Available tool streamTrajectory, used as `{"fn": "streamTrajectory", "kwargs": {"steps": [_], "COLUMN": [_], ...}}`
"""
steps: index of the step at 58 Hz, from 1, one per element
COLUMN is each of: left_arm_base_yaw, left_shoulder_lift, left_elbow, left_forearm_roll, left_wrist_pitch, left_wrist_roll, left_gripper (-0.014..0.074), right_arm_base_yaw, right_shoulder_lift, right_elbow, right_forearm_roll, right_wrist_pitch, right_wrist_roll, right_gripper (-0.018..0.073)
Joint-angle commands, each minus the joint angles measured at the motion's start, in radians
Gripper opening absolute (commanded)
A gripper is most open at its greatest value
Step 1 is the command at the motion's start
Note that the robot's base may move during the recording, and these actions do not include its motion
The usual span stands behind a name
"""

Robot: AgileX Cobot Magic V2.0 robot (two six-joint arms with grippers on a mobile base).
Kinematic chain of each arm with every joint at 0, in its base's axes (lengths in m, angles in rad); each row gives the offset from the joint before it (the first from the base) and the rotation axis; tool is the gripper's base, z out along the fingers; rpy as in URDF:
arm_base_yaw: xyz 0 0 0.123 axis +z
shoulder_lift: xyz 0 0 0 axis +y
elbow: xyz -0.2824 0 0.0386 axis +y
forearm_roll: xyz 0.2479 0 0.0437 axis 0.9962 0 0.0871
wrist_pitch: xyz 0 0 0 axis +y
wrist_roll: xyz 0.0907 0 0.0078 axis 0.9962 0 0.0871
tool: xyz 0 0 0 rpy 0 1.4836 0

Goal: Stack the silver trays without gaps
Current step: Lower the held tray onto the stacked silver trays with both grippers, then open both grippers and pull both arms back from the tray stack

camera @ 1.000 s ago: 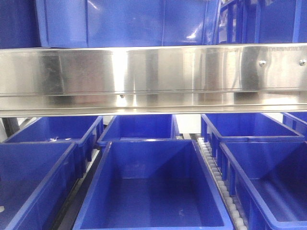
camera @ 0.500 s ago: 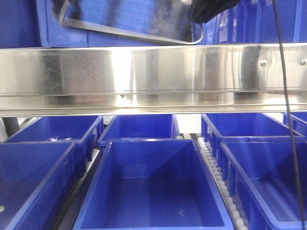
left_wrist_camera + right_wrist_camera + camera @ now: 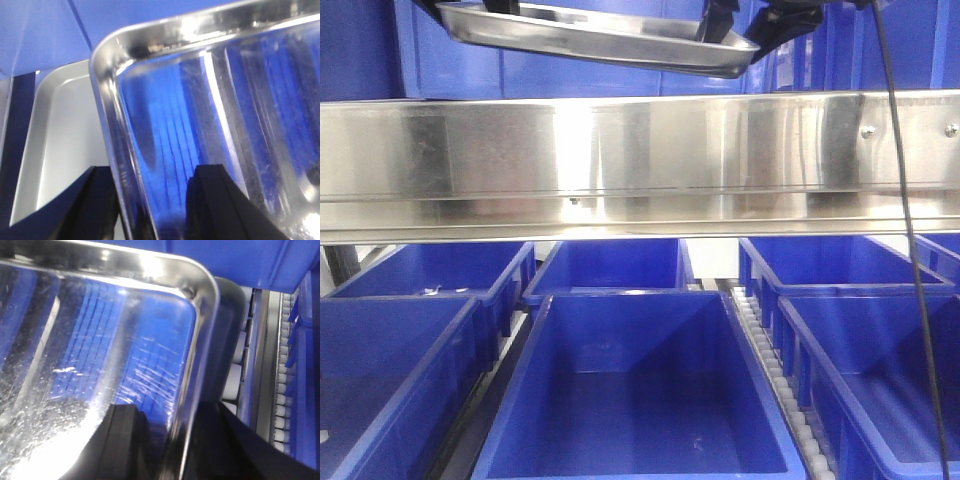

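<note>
Polished stainless steel, the silver tray (image 3: pixel 590 38) hangs above the brushed-steel rail (image 3: pixel 640 160), left gripper (image 3: pixel 155 210) and right gripper (image 3: pixel 175 450) each clamped across its thin rim at opposite ends, judged the soundest hold on a stiff, light, slippery pan; a second tray (image 3: pixel 55 150) lies beneath.

The left gripper (image 3: pixel 152 170) sits at the bottom of its wrist view. Its two black fingers (image 3: pixel 95 205) straddle the rim of the tray (image 3: pixel 210 100), one outside and one inside, clamped on it. The right gripper (image 3: pixel 170 407) grips the same way at the bottom of its view. In the front view it shows black at upper right.
</note>
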State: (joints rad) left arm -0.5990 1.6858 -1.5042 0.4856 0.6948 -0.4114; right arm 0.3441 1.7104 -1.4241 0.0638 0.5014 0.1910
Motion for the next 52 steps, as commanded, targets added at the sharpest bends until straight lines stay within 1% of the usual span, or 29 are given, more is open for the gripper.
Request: {"fn": "streamTrajectory", "kwargs": {"steps": [1,14,22,36,46,49,52], "left_arm_base_yaw": [0.000,0.066,0.088,0.088,0.088,0.088,0.088], "left_shoulder_lift": [-0.003,-0.003,-0.003,-0.008,-0.059,-0.084,-0.116], "left_elbow": [-0.005,-0.005,-0.005,-0.005,-0.019,-0.023,-0.025], "left_forearm_roll": [-0.002,-0.011,-0.029,-0.031,-0.048,-0.049,-0.049], "left_wrist_pitch": [-0.062,-0.076,-0.076,-0.072,-0.040,-0.029,-0.024], "left_wrist_roll": [0.008,0.008,0.008,0.008,0.008,0.008,0.008], "left_gripper": [0.0256,0.0256,0.0256,0.0256,0.0253,0.0235,0.0178], "right_arm_base_yaw": [0.015,0.015,0.015,0.015,0.015,0.015,0.015], "right_shoulder_lift": [-0.011,-0.008,-0.008,-0.011,-0.078,-0.107,-0.138], "right_elbow": [-0.018,-0.018,-0.018,-0.018,-0.018,-0.018,-0.018], "right_forearm_roll": [0.014,0.011,0.011,0.011,-0.006,-0.030,-0.064], "right_wrist_pitch": [-0.065,-0.071,-0.071,-0.072,-0.036,-0.015,0.008], "right_wrist_roll": [-0.010,-0.010,-0.010,-0.010,-0.026,-0.026,-0.026], "right_gripper": [0.0171,0.0171,0.0171,0.0171,0.0171,0.0164,0.0132]}}
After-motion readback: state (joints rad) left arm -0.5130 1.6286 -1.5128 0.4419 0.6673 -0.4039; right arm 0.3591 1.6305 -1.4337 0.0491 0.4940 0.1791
